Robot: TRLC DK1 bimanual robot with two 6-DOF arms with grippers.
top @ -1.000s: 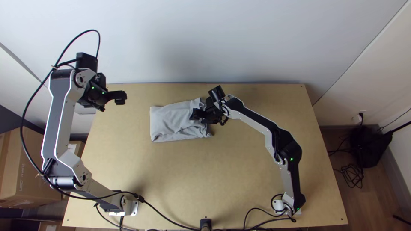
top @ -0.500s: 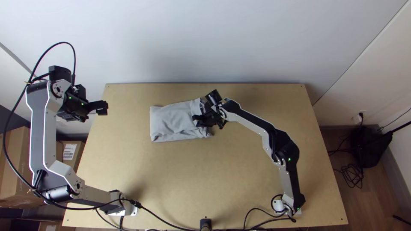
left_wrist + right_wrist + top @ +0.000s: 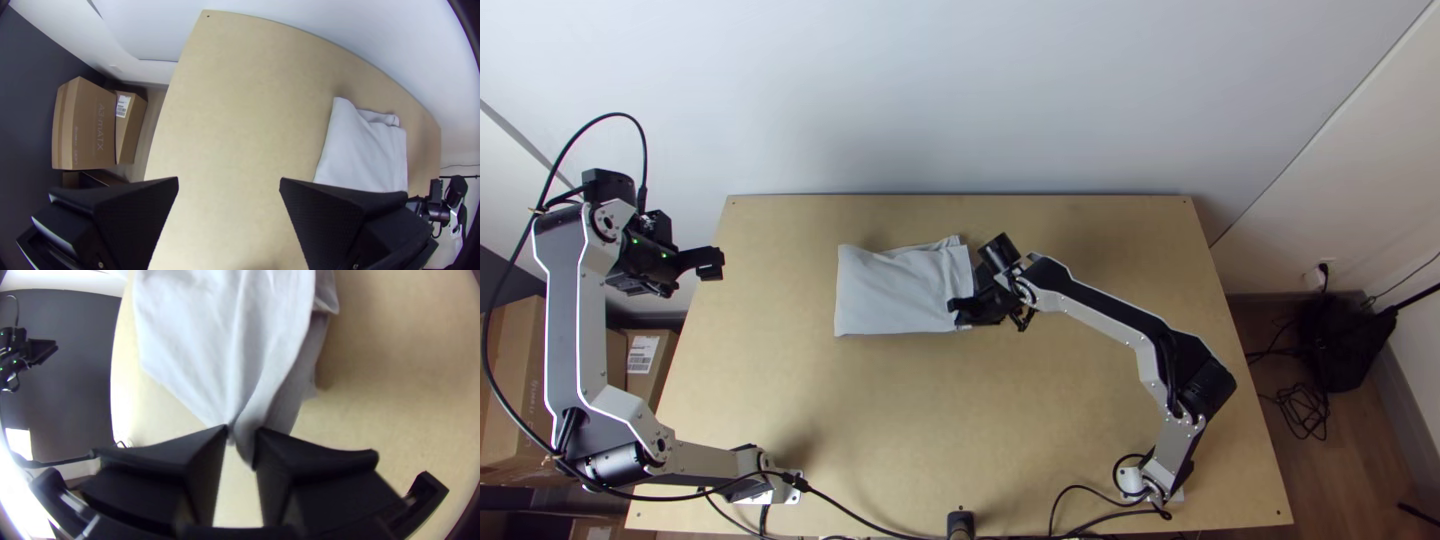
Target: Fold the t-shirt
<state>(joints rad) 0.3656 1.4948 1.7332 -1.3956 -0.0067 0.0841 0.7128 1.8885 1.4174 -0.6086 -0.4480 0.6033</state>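
Right pincer [image 3: 241, 430] is squeezed tight; left pincer [image 3: 229, 181] is wide, up by the side of the desk [image 3: 1080, 400]. On the desk's far half, the folded shirt [image 3: 895, 295] got pulled flatter, so it looks neater. Top view shows most of it; right wrist view shows its pinched corner [image 3: 243, 442]

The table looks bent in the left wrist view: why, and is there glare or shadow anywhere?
Left wrist view: the fisheye lens bows the edges of the table; right wrist view: glare at lower left, shadow beside the t-shirt; top view: soft shadow near the left arm's base.
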